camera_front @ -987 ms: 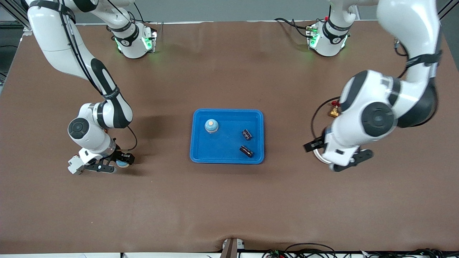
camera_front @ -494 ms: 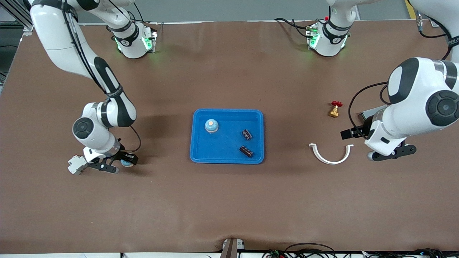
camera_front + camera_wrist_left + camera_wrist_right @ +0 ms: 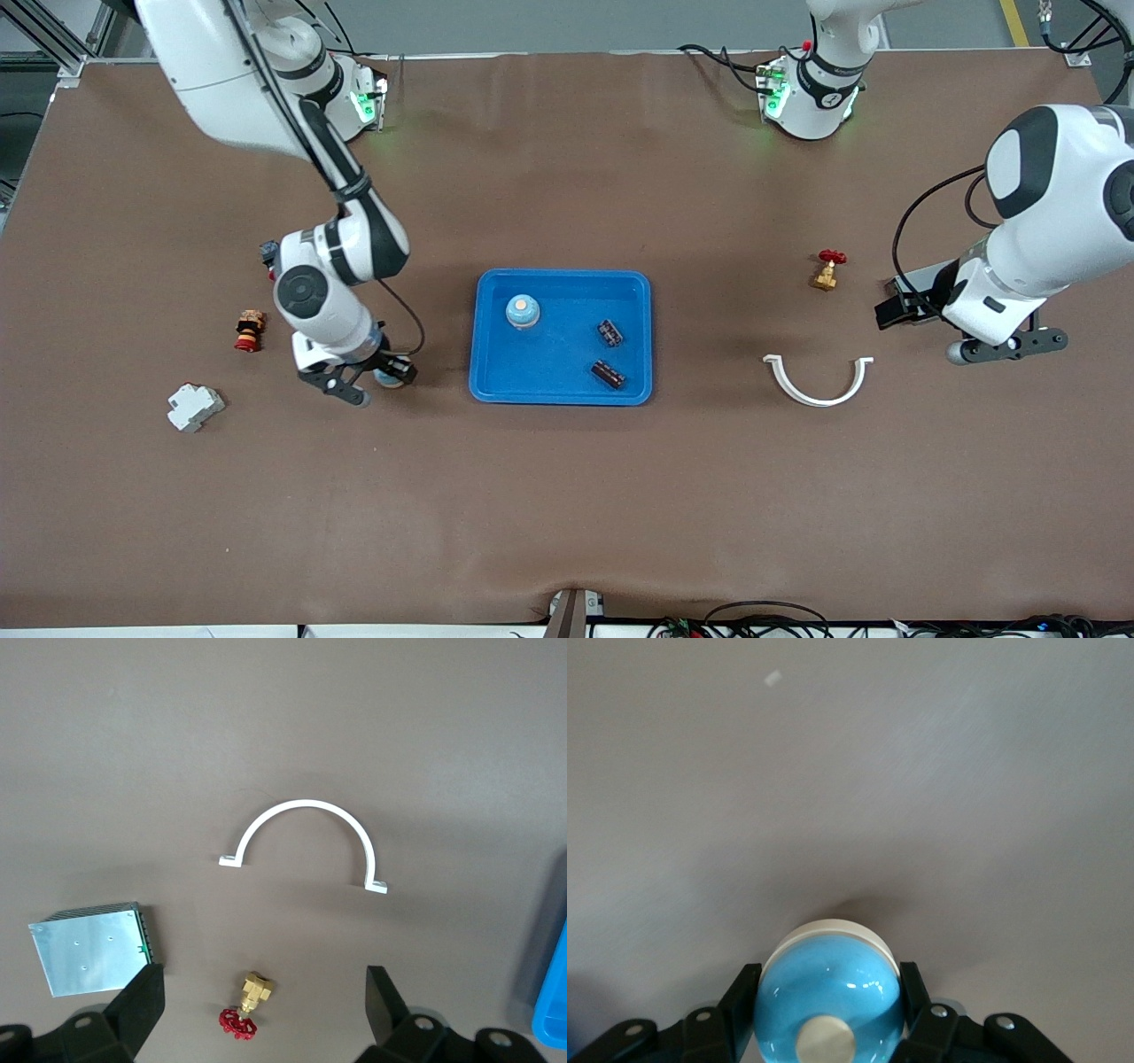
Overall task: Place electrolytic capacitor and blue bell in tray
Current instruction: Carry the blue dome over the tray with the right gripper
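Brown surface (image 3: 567, 496) is carrying the blue tray (image 3: 496, 381); beside it the right hand (image 3: 372, 383) is gripping a blue bell (image 3: 829, 999), while the left hand (image 3: 261, 1014) is waiting open over the surface's end.

The table (image 3: 567, 496) wears a brown cover. On it near the middle sits a blue tray (image 3: 560, 392). Toward the left arm's end lie a white half-ring clip (image 3: 818, 387), a small brass valve with a red handle (image 3: 827, 270) farther from the front camera, and a grey metal box (image 3: 90, 947). Toward the right arm's end lie a white switch block (image 3: 193, 407) and a small red and brown part (image 3: 249, 330).
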You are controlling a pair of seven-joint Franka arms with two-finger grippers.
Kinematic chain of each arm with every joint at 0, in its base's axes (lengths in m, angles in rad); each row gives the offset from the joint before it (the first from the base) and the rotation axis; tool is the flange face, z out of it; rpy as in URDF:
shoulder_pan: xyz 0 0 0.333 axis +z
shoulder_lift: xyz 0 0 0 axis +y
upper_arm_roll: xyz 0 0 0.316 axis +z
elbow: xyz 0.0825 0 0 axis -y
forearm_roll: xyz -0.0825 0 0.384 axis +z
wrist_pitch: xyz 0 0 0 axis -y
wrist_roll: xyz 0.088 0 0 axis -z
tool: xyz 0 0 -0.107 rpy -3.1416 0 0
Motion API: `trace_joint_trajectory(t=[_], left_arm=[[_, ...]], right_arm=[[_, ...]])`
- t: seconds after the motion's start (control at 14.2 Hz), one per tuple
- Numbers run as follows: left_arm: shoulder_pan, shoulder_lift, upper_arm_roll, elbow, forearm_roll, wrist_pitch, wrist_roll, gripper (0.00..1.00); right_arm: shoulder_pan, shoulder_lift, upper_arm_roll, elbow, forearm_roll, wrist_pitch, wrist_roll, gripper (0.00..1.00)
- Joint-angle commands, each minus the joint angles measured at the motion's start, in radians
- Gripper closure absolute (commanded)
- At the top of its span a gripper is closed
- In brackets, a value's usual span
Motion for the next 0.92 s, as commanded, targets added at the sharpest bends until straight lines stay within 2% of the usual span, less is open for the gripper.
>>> trace_joint_trajectory(t=[0.0, 0.14, 0.49, 0.85], left_arm=[[0.013, -0.021, -0.004, 0.008, -0.028, 0.016, 0.021, 0.00], [0.014, -0.021, 0.001, 0.035, -0.028, 0.013, 0.021, 0.00], [0.022, 0.011, 0.001, 0.178, -0.010, -0.040, 0.023, 0.00], [0.010, 0.008, -0.042, 0.197, 0.007, -0.047, 0.112, 0.00]], right_arm=[[0.062, -0.034, -0.008, 0.027, 0.010, -0.090, 0.126, 1.00], [0.101, -0.031, -0.008, 0.041, 0.010, -0.092, 0.215, 1.00], [0.197, -0.023, -0.008, 0.065, 0.010, -0.084, 0.403, 1.00], [0.247, 0.041, -0.010, 0.167, 0.007, -0.095, 0.528, 1.00]])
